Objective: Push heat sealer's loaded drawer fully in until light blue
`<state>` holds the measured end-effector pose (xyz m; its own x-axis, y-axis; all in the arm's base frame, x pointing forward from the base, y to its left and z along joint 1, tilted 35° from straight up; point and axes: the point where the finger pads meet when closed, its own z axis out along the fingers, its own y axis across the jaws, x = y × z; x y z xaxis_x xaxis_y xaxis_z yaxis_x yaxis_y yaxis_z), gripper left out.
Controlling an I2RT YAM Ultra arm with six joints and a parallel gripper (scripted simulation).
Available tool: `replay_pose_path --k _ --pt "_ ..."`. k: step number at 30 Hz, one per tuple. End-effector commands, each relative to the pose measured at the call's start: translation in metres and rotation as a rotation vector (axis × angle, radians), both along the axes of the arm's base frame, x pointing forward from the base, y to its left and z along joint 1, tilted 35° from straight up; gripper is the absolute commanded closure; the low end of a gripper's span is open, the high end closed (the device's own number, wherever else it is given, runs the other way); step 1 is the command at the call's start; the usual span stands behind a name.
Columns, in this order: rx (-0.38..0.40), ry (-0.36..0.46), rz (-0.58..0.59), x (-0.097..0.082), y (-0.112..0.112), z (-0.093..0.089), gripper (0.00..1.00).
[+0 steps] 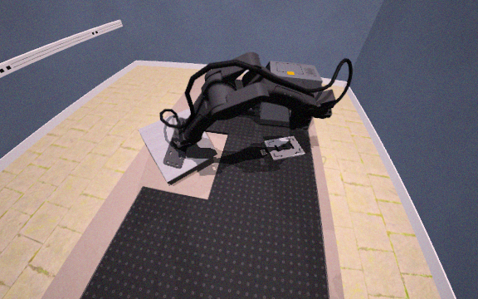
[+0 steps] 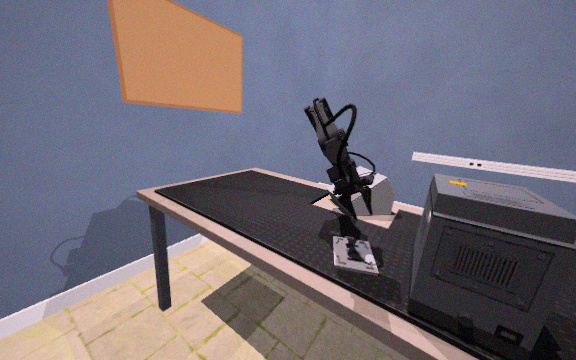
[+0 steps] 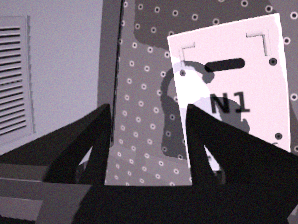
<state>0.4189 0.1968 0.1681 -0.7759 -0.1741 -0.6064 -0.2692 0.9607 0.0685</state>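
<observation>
Black gripper (image 1: 301,120) (image 2: 362,215) (image 3: 148,113) stands open near a plate marked N1

White and flat, the plate (image 1: 274,151) (image 2: 340,260) (image 3: 230,45) lies on the dark dotted mat (image 1: 264,232) (image 2: 248,205) (image 3: 142,125). The wrist view gives its writing: a black "N1", upright in that picture, below a dark slot. Part of another mark shows near the right edge, too cut off to read. Corner brackets and small dark round spots also mark the face, and the arm's shadow falls across it.

The gripper's two fingers are spread, with nothing between them. In the wrist view, the finger on the right of the picture overlaps the plate's edge; whether they touch, I cannot tell.

The grey heat sealer (image 1: 314,75) (image 2: 425,270) (image 3: 60,75) stands upright on the mat, near the plate. A vented panel (image 2: 538,260) (image 3: 26,75) covers one side, and a small yellow label (image 1: 290,73) (image 2: 458,183) sits on top, with no legible words or brand name. The arm (image 1: 243,97) (image 2: 335,145) crosses in front of the sealer in the top view. Its drawer and light cannot be made out, so neither the drawer's position nor the light's colour can be told.
</observation>
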Motion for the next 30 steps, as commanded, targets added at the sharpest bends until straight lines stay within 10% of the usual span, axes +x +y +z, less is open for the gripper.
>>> replay_pose_path --k 1,30 --pt "-0.015 0.025 0.086 -0.007 0.017 0.004 0.55" --pt "-0.092 0.115 0.307 -0.085 0.082 -0.009 0.55"
